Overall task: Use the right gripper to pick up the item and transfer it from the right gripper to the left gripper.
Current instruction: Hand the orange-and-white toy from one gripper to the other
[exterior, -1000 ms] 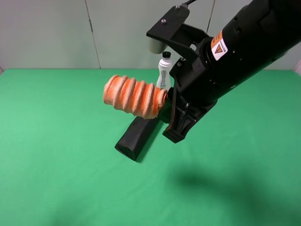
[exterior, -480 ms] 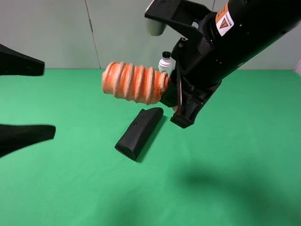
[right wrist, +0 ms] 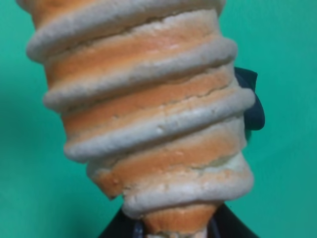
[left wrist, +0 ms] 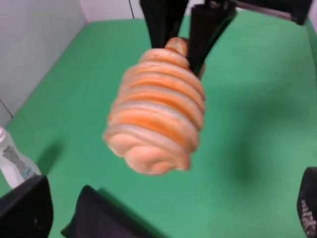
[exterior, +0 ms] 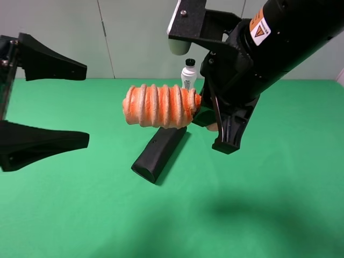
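While your left gripper stands on the left with its jaws spread wide and nothing between them, note why: that gap faces the free end of the item, set to take it end-on. The item hangs in the air near those open fingers but not yet between them, level and pointing lengthwise at them, well clear of the green table. Under it the black case lies on the cloth, and behind it stands the white bottle; both are apart from the roll and out of the handover line. On the right, your right gripper is pinching the item by its far end only, so most of the ribbed body sticks out for the other claw. My read: lift done, handover pending. You need the left jaws around the roll before the right lets go, or it drops.
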`<move>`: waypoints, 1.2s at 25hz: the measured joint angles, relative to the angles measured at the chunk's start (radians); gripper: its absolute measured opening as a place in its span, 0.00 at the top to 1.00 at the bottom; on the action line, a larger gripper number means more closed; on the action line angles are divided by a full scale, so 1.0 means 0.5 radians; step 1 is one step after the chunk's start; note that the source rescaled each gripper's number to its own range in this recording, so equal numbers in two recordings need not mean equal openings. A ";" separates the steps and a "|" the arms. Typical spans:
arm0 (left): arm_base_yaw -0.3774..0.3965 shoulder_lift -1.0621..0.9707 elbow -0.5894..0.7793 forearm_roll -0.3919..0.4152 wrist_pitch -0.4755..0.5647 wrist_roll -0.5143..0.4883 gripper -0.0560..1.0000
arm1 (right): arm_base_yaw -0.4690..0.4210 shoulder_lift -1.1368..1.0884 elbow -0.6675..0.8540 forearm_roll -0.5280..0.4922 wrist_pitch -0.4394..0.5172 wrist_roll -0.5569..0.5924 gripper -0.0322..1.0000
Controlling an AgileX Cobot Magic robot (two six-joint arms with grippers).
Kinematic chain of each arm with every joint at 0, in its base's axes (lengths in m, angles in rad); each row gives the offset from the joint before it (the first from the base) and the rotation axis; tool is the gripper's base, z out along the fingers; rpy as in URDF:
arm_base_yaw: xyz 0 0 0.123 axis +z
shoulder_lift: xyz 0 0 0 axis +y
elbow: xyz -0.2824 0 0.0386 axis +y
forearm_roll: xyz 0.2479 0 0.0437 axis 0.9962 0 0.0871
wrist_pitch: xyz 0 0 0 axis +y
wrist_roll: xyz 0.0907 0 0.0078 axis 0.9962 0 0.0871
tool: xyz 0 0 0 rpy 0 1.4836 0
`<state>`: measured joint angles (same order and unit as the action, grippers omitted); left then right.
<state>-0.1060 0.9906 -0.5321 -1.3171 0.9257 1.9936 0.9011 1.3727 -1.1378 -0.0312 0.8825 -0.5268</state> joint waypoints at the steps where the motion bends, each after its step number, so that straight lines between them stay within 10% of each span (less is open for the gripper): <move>1: 0.000 0.024 0.000 -0.037 0.019 0.050 0.02 | 0.000 0.000 0.000 0.000 0.000 0.000 0.95; 18: -0.008 0.156 0.000 -0.269 0.143 0.432 0.02 | 0.000 0.000 0.000 0.029 0.000 -0.004 0.95; 30: -0.332 0.309 0.000 -0.545 -0.166 0.702 0.02 | 0.000 0.000 -0.004 0.044 0.002 -0.006 0.97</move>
<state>-0.2722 1.1452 -0.5321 -1.5895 0.8430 2.3448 0.9011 1.3727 -1.1396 -0.0093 0.8832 -0.5296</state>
